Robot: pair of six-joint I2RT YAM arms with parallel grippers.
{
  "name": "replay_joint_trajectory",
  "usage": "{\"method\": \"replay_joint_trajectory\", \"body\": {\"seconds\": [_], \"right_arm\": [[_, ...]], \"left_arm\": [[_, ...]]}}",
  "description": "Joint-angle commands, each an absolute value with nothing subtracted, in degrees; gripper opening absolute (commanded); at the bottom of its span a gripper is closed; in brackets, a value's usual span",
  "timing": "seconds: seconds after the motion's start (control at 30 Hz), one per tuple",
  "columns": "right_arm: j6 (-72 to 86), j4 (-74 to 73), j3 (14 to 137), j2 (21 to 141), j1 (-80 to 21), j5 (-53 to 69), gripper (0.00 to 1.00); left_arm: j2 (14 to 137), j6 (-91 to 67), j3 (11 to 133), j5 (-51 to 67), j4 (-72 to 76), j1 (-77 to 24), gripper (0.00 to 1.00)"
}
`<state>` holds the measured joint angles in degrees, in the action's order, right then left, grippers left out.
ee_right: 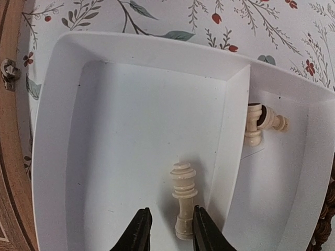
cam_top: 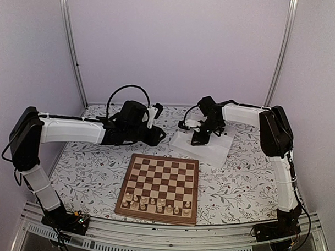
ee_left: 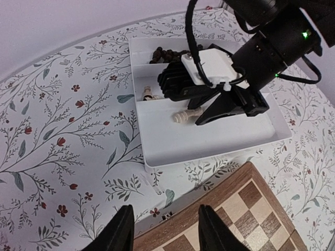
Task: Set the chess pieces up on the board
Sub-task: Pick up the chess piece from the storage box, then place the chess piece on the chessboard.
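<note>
The right gripper's fingers stand slightly parted astride the base of a cream piece, not clamped on it. It lies flat in the tray's large compartment. Two spare pieces lie just across the divider, with dark pieces at the tray's far end. The left gripper hangs released and empty over the board's far edge. The board sits mid near edge of the tabletop, with placed pieces on its near rows.
</note>
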<state>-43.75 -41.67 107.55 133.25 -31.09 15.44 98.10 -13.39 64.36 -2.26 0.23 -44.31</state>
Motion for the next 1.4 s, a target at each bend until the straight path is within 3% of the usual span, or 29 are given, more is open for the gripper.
{"method": "replay_joint_trajectory", "body": {"seconds": [0.0,0.37,0.57,0.7,1.1,1.37], "right_arm": [[-43.18,-43.40,107.77,135.28,-31.55,12.94,0.31],[-40.38,-44.87,106.26,136.26,-31.56,12.33,0.31],[-37.63,-44.15,106.15,135.49,-31.59,13.17,0.14],[-36.38,-41.69,103.79,131.18,-31.31,13.63,0.08],[-36.22,-36.17,92.77,110.41,-30.86,34.02,0.07],[-36.11,-36.64,90.70,106.45,-31.51,40.03,0.08]], "left_arm": [[96.37,-13.80,63.63,-1.11,2.20,-43.42,0.44],[96.71,-14.27,63.63,-0.44,2.46,-43.24,0.45],[97.06,-14.94,63.85,1.16,2.24,-43.17,0.46],[97.70,-16.24,64.59,4.10,1.72,-42.67,0.47],[102.66,-32.89,66.18,22.23,13.35,-38.46,0.54],[106.44,-41.56,67.35,30.09,24.55,-38.15,0.54]]}}
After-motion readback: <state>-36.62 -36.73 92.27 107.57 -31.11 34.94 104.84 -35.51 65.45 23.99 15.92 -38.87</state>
